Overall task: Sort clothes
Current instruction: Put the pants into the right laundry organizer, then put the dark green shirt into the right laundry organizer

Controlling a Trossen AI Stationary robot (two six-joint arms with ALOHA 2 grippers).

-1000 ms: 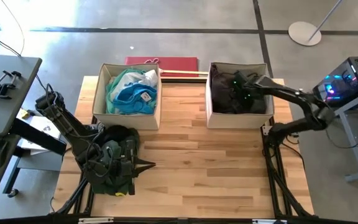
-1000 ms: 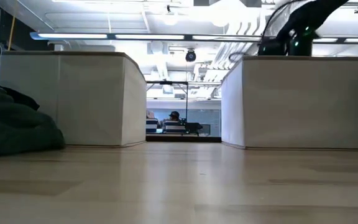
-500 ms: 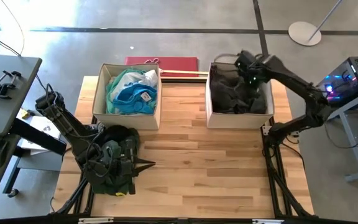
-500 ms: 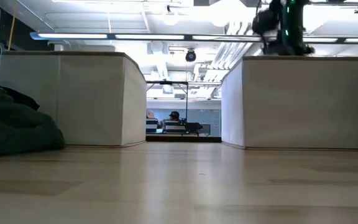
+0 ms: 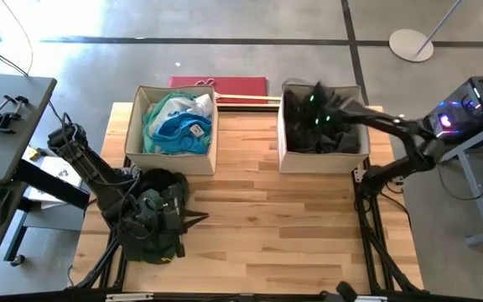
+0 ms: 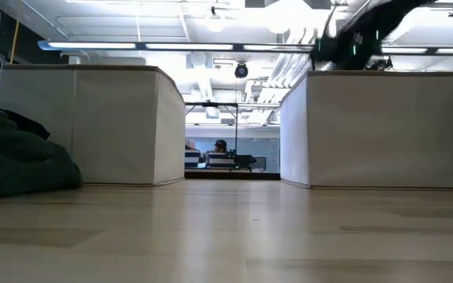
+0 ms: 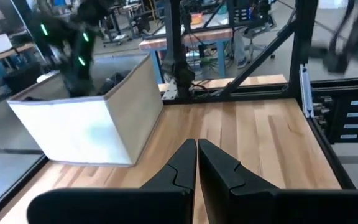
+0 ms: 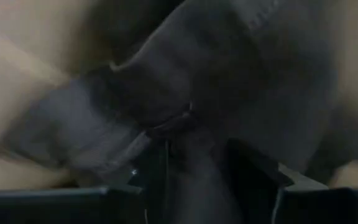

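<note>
The right beige bin (image 5: 321, 159) holds dark clothes (image 5: 309, 134). My right gripper (image 5: 313, 107) is over this bin, near its far left corner, closing on a charcoal garment (image 8: 216, 68) that fills the right wrist view. The left beige bin (image 5: 171, 164) holds teal, bright blue and white clothes (image 5: 177, 124). A dark green garment (image 5: 159, 180) lies on the table at the near left and also shows in the low view (image 6: 14, 157). My left gripper (image 5: 201, 220) rests shut beside it, touching nothing. My right gripper has a bunched fold of the charcoal garment (image 8: 188, 146) between its two fingers (image 8: 257, 171). The cloth gathers into creases toward the gap. How many layers there are cannot be told. The fingers come from above into the right bin, and the garment's lower part is out of the frame.
A red flat object (image 5: 218, 84) and a pale stick (image 5: 250, 99) lie beyond the bins at the table's far edge. Bare wood (image 5: 267, 226) stretches across the near middle of the table. A person sits in the room behind, seen between the bins (image 6: 221, 149).
My right gripper rose out of the right bin toward the table's far edge. It then came back down and toward the bin's left side, moving fast and blurred. My left arm has kept still.
</note>
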